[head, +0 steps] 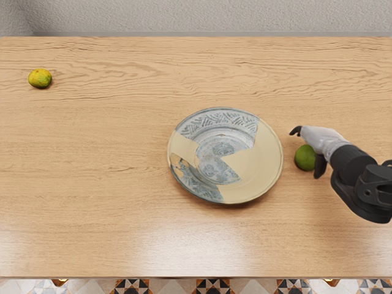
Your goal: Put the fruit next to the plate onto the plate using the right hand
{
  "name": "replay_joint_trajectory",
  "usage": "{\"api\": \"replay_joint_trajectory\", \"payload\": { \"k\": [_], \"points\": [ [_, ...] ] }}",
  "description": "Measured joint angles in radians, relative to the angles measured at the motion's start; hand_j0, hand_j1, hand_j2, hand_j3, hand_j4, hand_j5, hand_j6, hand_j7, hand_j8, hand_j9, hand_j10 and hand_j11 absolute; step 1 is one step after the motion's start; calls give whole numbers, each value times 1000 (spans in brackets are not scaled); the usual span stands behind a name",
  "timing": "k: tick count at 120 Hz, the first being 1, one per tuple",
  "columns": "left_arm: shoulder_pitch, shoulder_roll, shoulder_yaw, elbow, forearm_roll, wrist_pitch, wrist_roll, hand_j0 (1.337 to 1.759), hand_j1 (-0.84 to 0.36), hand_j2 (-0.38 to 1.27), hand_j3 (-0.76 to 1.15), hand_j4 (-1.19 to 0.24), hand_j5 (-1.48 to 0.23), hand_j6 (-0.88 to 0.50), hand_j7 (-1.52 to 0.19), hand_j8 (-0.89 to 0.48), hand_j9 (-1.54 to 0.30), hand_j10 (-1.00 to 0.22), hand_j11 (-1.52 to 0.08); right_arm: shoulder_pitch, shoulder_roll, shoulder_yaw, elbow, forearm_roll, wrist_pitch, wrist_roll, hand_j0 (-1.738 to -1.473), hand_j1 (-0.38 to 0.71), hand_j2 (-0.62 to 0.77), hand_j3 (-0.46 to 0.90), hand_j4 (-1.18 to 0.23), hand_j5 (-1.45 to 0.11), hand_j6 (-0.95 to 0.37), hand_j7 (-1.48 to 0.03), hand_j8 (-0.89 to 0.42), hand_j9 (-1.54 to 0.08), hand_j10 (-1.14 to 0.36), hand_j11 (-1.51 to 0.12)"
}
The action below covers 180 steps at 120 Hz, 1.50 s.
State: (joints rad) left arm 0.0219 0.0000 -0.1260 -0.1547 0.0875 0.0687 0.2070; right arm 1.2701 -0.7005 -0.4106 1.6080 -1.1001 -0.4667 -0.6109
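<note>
Right hand spread over green fruit — just beside plate.

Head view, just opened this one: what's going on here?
The right robot hand, its arm coming in from the right edge, is at the green fruit, which sits on the table just right of the plate and not yet on it. Whether the fruit is gripped is unclear. A second, yellowish fruit lies far off near the table's back left corner. The left arm is out of view.
</note>
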Motion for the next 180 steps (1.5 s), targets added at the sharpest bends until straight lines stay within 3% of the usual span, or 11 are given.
{"api": "replay_joint_trajectory", "payload": {
  "k": [51,77,98,143,160,180],
  "points": [
    [0,0,-1,-2,0,0,0,1658,349,0,0,0,0,-1,0,-1,0,0,0,-5,8,0,-3,-1,2,0,-1657,155,-52,0,-442,-578,-442,-574,-443,-578,-442,-577],
    [1,0,-1,-2,0,0,0,1658,349,0,0,0,0,-1,0,-1,0,0,0,3,9,-1,-1,-1,9,0,-1656,213,119,0,-557,-735,-408,-728,-429,-738,-556,-737],
    [0,0,-1,-2,0,0,0,1658,349,0,0,0,0,-1,0,-1,0,0,0,13,5,-2,8,0,12,-1,-1655,219,152,0,-534,-816,-376,-805,-395,-815,-607,-814],
    [2,0,-3,-1,0,0,0,1658,349,0,0,0,0,-1,0,-1,0,0,0,202,-60,6,101,54,113,0,-1655,254,264,0,-505,-868,-346,-851,-364,-872,-590,-868],
    [2,0,0,0,0,0,0,1658,349,0,0,-1,0,-1,0,-1,0,0,0,271,-22,7,120,112,126,0,-1656,269,316,0,-503,-874,-344,-856,-361,-878,-589,-871],
    [1,0,2,1,0,-1,0,1658,349,0,0,-1,0,-1,0,-1,0,0,0,343,78,6,121,191,127,0,-1656,252,210,0,-486,-883,-332,-858,-347,-884,-574,-876]
  ]
}}
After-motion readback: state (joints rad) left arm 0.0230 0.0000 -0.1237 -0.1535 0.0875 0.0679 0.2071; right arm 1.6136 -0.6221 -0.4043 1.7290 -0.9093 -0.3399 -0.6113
